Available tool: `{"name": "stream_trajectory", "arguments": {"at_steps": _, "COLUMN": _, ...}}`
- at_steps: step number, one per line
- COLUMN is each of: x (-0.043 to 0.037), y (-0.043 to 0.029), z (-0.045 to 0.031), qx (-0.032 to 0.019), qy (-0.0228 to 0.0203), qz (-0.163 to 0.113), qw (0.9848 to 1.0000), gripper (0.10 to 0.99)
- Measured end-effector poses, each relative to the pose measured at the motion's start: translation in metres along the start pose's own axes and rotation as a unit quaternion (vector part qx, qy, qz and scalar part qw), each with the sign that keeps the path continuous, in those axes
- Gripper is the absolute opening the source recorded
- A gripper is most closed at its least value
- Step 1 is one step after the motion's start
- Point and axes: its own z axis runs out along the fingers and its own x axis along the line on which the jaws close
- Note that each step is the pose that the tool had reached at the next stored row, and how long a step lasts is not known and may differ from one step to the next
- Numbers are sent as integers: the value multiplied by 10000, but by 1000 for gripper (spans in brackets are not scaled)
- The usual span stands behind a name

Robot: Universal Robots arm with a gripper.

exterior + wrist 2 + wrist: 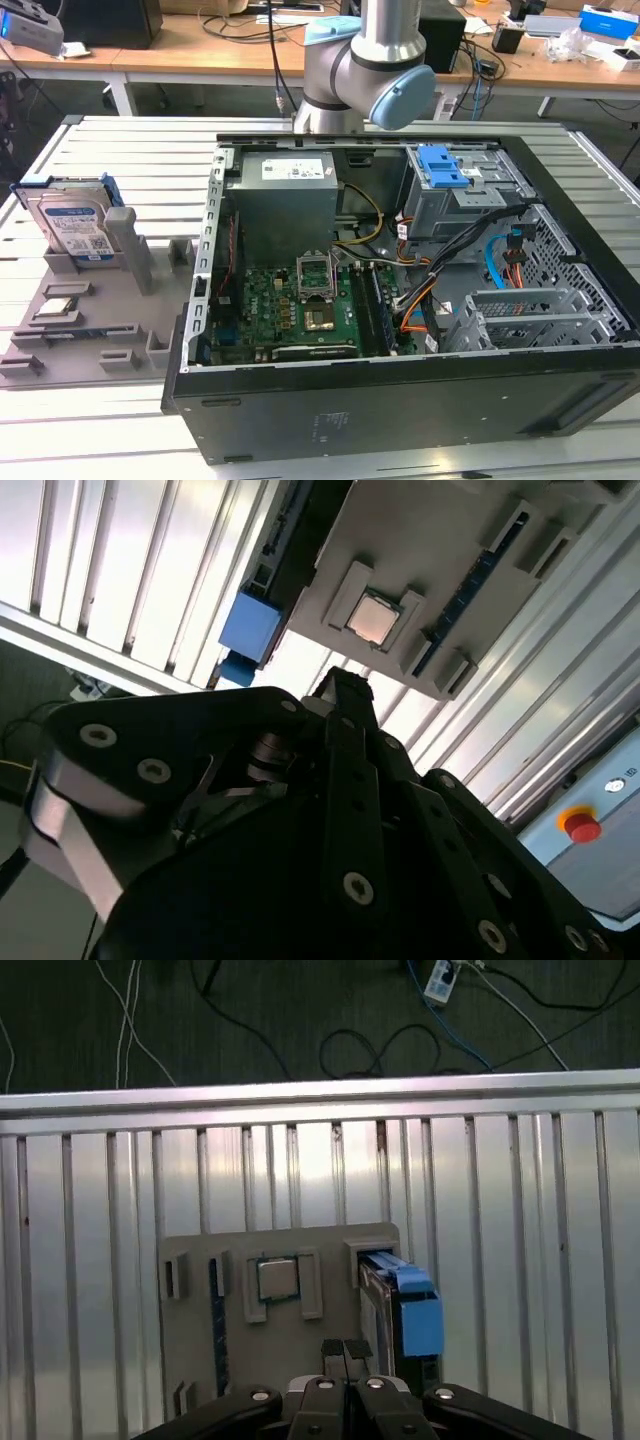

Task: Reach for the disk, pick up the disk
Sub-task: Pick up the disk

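The disk [75, 225] stands upright in a slot of the grey fixture plate [95, 300] at the exterior view's left. It is silver, with a white-and-blue label and a blue bracket. In the first wrist view I look down on the disk [410, 1312] edge-on. My gripper [345, 1350] hangs high above the plate beside it, shut and holding nothing. In the second wrist view the black gripper [340, 695] points toward the plate, and the disk's blue bracket [248, 630] lies off to one side.
A small square processor chip [278, 1280] sits in a pocket of the plate close to the disk. An open computer case [400, 300] with a blue-topped drive cage [445, 180] fills the table's middle. The arm [360, 60] rises behind it. Cables lie on the floor [380, 1040].
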Motion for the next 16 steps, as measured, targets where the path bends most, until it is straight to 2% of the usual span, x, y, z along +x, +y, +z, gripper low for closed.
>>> {"name": "stream_trajectory", "arguments": {"at_steps": 4, "x": 0, "y": 0, "z": 0, "qx": 0, "qy": 10, "qz": -267, "qw": 9996, "gripper": 106}}
{"name": "stream_trajectory", "arguments": {"at_steps": 10, "x": 0, "y": 0, "z": 0, "qx": 0, "qy": 11, "qz": -279, "qw": 9996, "gripper": 114}}
{"name": "stream_trajectory", "arguments": {"at_steps": 11, "x": 0, "y": 0, "z": 0, "qx": 0, "qy": 11, "qz": -280, "qw": 9996, "gripper": 169}}
{"name": "stream_trajectory", "arguments": {"at_steps": 12, "x": 0, "y": 0, "z": 0, "qx": 0, "qy": 11, "qz": -280, "qw": 9996, "gripper": 169}}
{"name": "stream_trajectory", "arguments": {"at_steps": 13, "x": 0, "y": 0, "z": 0, "qx": 0, "qy": 11, "qz": -282, "qw": 9996, "gripper": 294}}
{"name": "stream_trajectory", "arguments": {"at_steps": 14, "x": 0, "y": 0, "z": 0, "qx": 0, "qy": 11, "qz": -282, "qw": 9996, "gripper": 294}}
{"name": "stream_trajectory", "arguments": {"at_steps": 16, "x": 0, "y": 0, "z": 0, "qx": 0, "qy": 11, "qz": -284, "qw": 9996, "gripper": 416}}
